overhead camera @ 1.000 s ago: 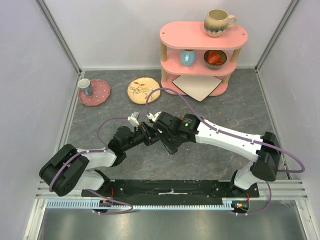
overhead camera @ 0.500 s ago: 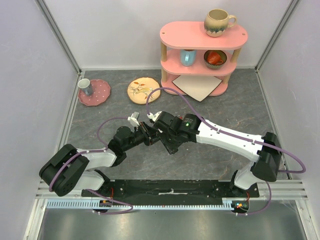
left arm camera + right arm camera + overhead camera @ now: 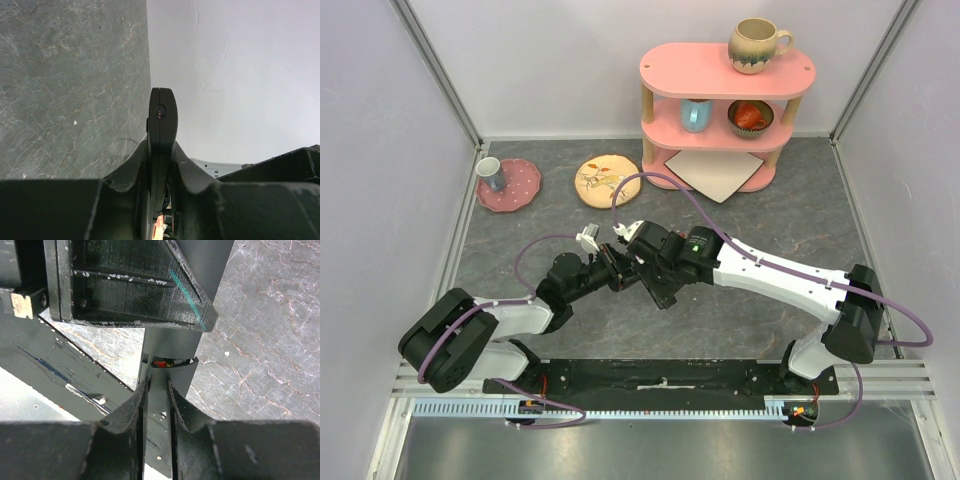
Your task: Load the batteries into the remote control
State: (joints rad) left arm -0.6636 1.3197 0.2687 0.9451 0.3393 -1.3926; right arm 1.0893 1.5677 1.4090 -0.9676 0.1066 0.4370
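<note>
The remote control (image 3: pixel 161 115) is a slim black bar held edge-on, and my left gripper (image 3: pixel 161 150) is shut on it. A sliver of an orange battery (image 3: pixel 159 227) shows low between those fingers. In the right wrist view the remote (image 3: pixel 172 342) runs upward, and the left gripper's body (image 3: pixel 130 285) fills the space above it. My right gripper (image 3: pixel 156 390) is shut on a thin dark battery cover (image 3: pixel 170 377) at the remote's lower end. A red battery tip (image 3: pixel 160 363) peeks out above the cover's edge. From above, both grippers (image 3: pixel 625 266) meet at mid-table.
A pink shelf (image 3: pixel 725 80) with mugs stands at the back right, with a white board (image 3: pixel 715 172) under it. A yellow plate (image 3: pixel 608 180) and a pink plate (image 3: pixel 525 188) carrying a cup (image 3: pixel 490 172) lie at the back left. Walls enclose the table.
My right gripper has narrowed a little on the cover and nudged slightly towards the left gripper. The left arm has held still.
</note>
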